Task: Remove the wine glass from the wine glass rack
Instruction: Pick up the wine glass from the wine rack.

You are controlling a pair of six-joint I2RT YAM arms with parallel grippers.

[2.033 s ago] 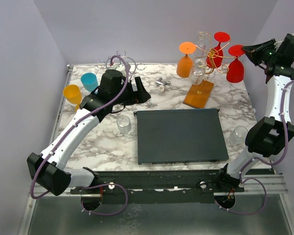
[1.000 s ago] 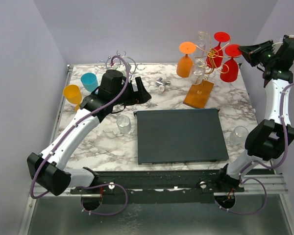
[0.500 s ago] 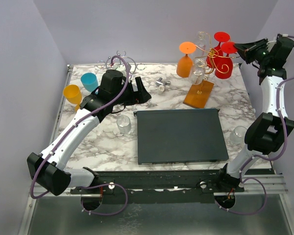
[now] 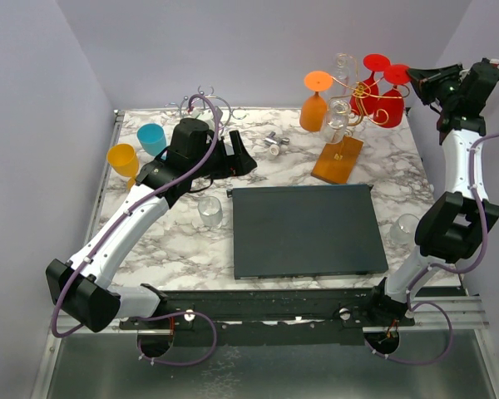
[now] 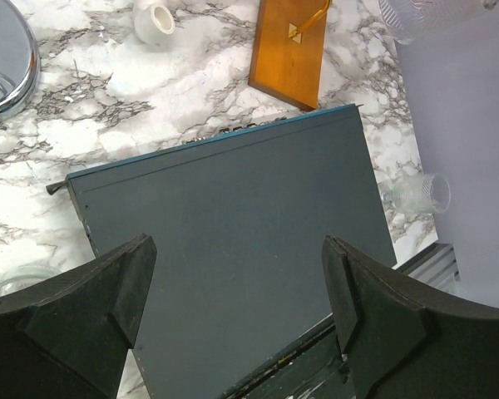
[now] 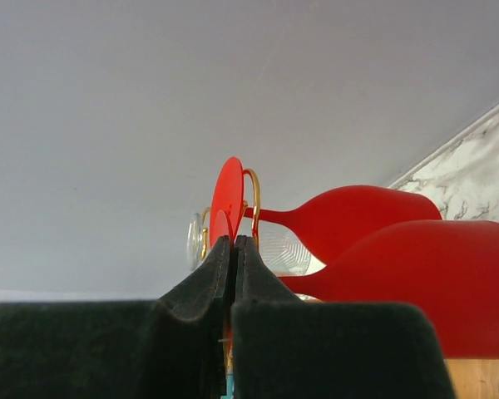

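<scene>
Near edge: a dark flat mat is seen lying on the marble surface. One clear tumbler is noted just off the mat's left side, a second tumbler just off its right side.

Left hand: held wide open near the mat's far left corner. Nothing is gripped between its fingers.

Further back on the left, a yellow cup, a blue cup and a chrome stand are recorded.

Far right: the wine glass rack is stood with its wooden base just beyond the mat's far right corner. An orange glass, a clear glass and a red glass are hung bowl-down from its gold hooks.

Right hand: held high beside the top of the rack, with its fingers pressed fully together on the thin foot of the wine glass. This glass is red and tilted, and its bowl lies close against the rack's outer right hooks. Whether it is caught in a hook cannot be told.
</scene>
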